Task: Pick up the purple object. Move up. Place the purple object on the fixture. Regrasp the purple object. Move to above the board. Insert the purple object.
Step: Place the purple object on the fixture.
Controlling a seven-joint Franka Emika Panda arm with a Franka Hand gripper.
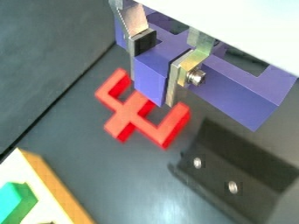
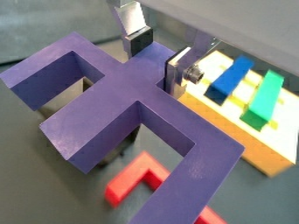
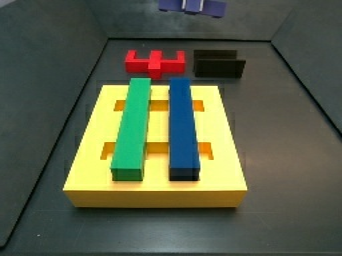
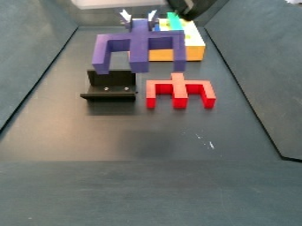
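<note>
The gripper [image 4: 140,18] hangs at the top centre of a side view, fingers [image 1: 177,80] pointing down and clamped on the central stub of the purple object [image 4: 137,47], which is lifted clear of the floor. Below it sit the fixture [image 4: 111,86] at left and the red block [image 4: 178,92] at right, with the board [image 4: 190,46] behind.

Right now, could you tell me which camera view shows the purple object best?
A side view: the whole purple object hangs from the gripper above the fixture. A wrist view shows it large but cropped; another only part; the remaining side view a sliver.
</note>
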